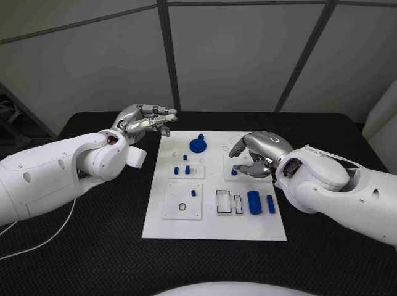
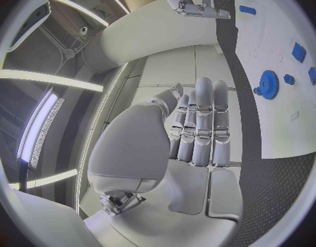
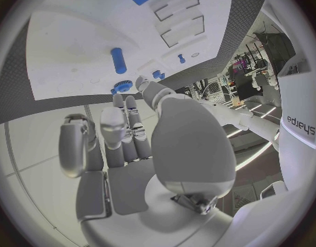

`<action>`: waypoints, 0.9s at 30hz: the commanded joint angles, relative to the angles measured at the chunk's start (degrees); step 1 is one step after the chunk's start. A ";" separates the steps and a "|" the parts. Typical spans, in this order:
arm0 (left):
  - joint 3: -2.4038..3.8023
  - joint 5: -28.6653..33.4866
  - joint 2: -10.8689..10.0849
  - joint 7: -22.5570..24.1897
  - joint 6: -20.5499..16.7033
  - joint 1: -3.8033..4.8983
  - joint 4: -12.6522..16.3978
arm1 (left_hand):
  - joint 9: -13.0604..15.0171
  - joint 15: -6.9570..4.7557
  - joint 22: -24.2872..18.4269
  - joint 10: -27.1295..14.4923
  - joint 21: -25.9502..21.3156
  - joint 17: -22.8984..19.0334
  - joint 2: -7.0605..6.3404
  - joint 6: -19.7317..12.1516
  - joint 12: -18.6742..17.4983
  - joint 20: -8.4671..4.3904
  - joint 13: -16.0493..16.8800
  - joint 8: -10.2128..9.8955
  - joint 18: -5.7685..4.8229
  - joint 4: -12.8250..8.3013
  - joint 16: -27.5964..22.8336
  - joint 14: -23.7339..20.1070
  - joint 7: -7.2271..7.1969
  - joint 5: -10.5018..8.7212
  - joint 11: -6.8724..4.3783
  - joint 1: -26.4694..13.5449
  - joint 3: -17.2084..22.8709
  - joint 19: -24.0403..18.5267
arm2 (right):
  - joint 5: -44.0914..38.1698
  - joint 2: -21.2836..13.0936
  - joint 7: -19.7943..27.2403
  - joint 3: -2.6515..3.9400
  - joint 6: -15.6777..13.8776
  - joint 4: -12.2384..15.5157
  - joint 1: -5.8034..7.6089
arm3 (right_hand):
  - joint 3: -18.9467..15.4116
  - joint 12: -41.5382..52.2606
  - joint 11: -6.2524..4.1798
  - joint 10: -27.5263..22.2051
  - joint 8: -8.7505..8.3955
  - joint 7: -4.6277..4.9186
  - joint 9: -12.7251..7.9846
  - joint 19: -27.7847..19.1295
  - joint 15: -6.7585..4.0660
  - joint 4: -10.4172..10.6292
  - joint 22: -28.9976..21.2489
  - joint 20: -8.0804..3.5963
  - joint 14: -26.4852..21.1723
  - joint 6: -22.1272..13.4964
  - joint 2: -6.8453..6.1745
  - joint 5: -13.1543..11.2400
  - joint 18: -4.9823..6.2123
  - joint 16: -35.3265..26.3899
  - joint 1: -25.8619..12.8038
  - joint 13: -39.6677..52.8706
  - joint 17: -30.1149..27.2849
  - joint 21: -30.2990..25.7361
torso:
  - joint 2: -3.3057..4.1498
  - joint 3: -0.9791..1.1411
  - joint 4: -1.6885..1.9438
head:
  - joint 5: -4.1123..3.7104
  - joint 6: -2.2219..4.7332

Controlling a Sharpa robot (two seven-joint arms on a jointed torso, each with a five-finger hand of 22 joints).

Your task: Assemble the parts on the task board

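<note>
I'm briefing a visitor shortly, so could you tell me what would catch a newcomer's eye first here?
The white task board lies mid-table, with a blue gear standing near its far edge. The right hand hovers over the board's right side, while the left hand hangs empty off its far left corner.

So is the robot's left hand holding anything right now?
No, it's empty. The left hand hovers beside the white board, its fingers straight and side by side with nothing between them.

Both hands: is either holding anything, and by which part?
Nothing is held. The left hand hovers with fingers together; the right hand hangs over the task board.
</note>
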 commanded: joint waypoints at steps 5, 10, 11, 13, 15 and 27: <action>-0.02 0.21 0.09 0.12 0.69 0.06 -0.04 | 0.08 0.19 -0.09 -0.10 -0.38 -0.08 0.07 0.09 -0.03 0.00 0.05 -0.27 -0.73 0.07 -0.35 -0.28 -0.05 -0.32 0.12 -0.34 -0.33 -0.07 | -0.18 0.91 -0.98 0.12 8.35 -1.53 0.35 | -1.26 -0.10 0.12 -1.42 -0.08 -0.54 -0.01 0.61 0.66 -0.34 6.75 0.54 -0.17 -0.03 0.27 -0.30 0.58 -0.75 1.14 -0.45 -0.83 -1.26 | 0.11 -0.04 0.06 | 0.05 -0.20; -0.04 0.21 0.02 0.10 0.68 0.06 0.00 | 0.08 0.19 -0.09 -0.10 -0.38 -0.08 0.07 0.09 -0.03 0.00 0.05 -0.27 -0.73 0.07 -0.35 -0.28 -0.05 -0.32 0.12 -0.34 -0.33 -0.07 | -0.14 1.73 -1.05 0.10 10.59 -2.58 0.38 | -1.33 0.01 0.11 -1.37 -0.08 -0.62 -0.02 0.65 0.66 -0.36 6.79 0.56 -0.17 -0.05 0.46 -0.30 0.56 -0.74 1.31 -0.47 -0.85 -1.22 | 0.15 0.01 0.11 | 0.22 -0.45; -0.04 0.21 0.00 0.10 0.67 0.06 0.00 | 0.08 0.19 -0.09 -0.10 -0.38 -0.08 0.07 0.09 -0.03 0.00 0.05 -0.27 -0.73 0.07 -0.35 -0.28 -0.05 -0.32 0.12 -0.34 -0.33 -0.07 | -0.12 1.85 -1.08 0.10 11.05 -2.75 0.38 | -1.36 0.12 0.08 -1.21 -0.08 -0.64 -0.02 0.69 0.65 -0.35 6.83 0.56 -0.16 -0.04 0.59 -0.30 0.55 -0.70 1.37 -0.47 -0.83 -1.17 | 0.16 0.01 0.12 | 0.23 -0.47; -0.04 0.21 -0.03 0.09 0.65 0.06 0.01 | 0.08 0.19 -0.09 -0.10 -0.38 -0.08 0.07 0.09 -0.03 0.00 0.05 -0.27 -0.73 0.07 -0.35 -0.28 -0.05 -0.32 0.12 -0.34 -0.33 -0.07 | -0.10 2.06 -1.14 0.09 11.60 -3.03 0.38 | -1.42 0.33 0.00 -0.79 -0.07 -0.65 -0.02 0.70 0.61 -0.28 6.80 0.54 -0.16 -0.04 0.77 -0.30 0.56 -0.73 1.40 -0.45 -0.93 -1.22 | 0.11 0.00 0.10 | 0.26 -0.56; -0.04 0.21 -0.07 0.09 0.63 0.06 0.01 | 0.08 0.19 -0.09 -0.10 -0.38 -0.08 0.07 0.09 -0.03 0.00 0.05 -0.27 -0.73 0.07 -0.35 -0.28 -0.05 -0.32 0.12 -0.34 -0.33 -0.07 | -0.03 2.24 -1.19 0.08 11.64 -3.29 0.38 | -1.41 0.51 -0.08 -0.36 -0.04 -0.58 -0.01 0.71 0.55 -0.20 6.78 0.51 -0.16 0.02 1.01 -0.30 0.57 -0.75 1.45 -0.43 -1.04 -1.26 | 0.11 -0.01 0.09 | 0.28 -0.60; -0.05 0.21 0.00 0.08 0.63 0.06 -0.08 | 0.09 0.19 -0.15 -0.07 -0.48 -0.11 0.14 0.12 -0.03 0.00 0.06 -0.27 -0.72 0.03 -0.41 -0.27 -0.07 -0.32 0.10 -0.32 -0.39 -0.05 | 0.23 3.39 -1.19 0.05 11.70 -4.58 0.37 | 1.77 2.50 -1.63 7.04 0.71 -1.05 0.57 2.42 -0.58 0.12 9.18 -0.40 0.68 2.56 3.94 -0.27 -0.22 1.18 2.82 -0.18 0.90 1.82 | 0.07 0.06 0.04 | 0.35 -0.87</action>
